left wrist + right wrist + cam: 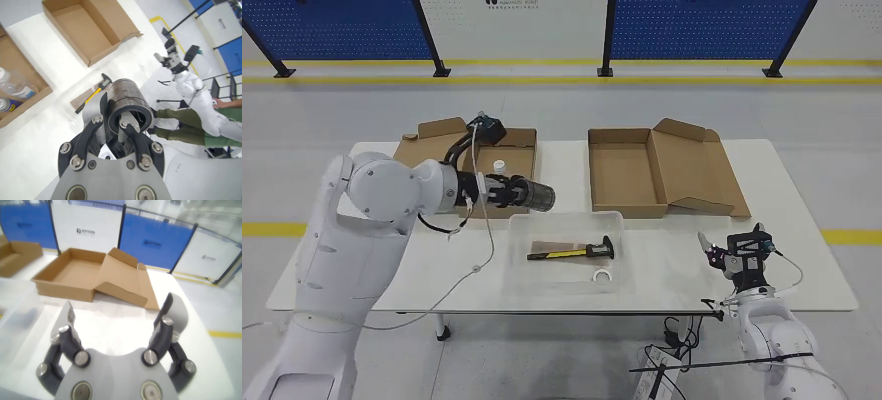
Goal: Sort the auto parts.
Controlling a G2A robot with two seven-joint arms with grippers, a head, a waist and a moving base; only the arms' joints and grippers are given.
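My left gripper (115,111) is shut on a dark metal cylinder (128,98), one finger inside its bore and one outside. In the top view the cylinder (535,196) hangs above the table, at the far left corner of the clear bin (564,214). Inside the bin lie a digital caliper (604,246) and a small white ring (602,277). My right gripper (119,306) stands open with nothing between its fingers, low over the table's front right corner (732,246).
A cardboard box (512,165) at the back left holds a clear bottle (17,89) and a spray can (7,104). An empty cardboard box (627,180) with its lid folded out sits at the back right. Bare table lies between the bin and my right gripper.
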